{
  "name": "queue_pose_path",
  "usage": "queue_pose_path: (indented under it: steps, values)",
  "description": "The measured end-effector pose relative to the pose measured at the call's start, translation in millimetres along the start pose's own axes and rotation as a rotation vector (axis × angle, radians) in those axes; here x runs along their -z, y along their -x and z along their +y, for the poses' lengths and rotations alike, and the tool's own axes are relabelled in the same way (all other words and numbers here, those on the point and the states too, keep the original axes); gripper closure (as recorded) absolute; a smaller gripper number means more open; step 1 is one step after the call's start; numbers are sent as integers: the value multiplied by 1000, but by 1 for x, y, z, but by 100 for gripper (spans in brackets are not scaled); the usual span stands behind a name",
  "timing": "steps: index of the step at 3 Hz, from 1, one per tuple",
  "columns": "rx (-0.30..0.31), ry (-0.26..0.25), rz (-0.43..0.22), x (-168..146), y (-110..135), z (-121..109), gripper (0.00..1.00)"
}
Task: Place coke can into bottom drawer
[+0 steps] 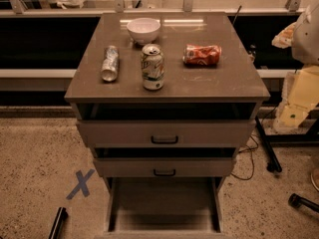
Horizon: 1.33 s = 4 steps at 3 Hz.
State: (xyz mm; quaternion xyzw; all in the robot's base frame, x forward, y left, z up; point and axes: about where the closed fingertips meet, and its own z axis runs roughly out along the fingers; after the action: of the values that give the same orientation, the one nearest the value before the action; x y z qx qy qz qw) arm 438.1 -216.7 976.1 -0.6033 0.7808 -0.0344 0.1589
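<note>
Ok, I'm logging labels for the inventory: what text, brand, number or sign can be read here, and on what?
"X": blue tape mark on the floor.
coke can: white lettering, too blurred to read.
white-green can: lettering too blurred to read.
silver can: nothing readable.
The gripper is not in view.

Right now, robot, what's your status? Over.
Tool out of view. Coke can lying on its side on cabinet top. Bottom drawer open, floor bare. Green can upright beside coke can, not touching.
</note>
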Motion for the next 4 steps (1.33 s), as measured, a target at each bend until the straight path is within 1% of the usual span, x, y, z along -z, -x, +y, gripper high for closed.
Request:
queue_pose_path:
  steps: [1,2,3,4]
  values:
    - [0,0,0,0,0,0,0]
    - [112,-27,-63,-2,23,-31,0]
    - [183,-21,-111,-10,36,-55,0]
    - [262,88,-161,-70,73,-120,0]
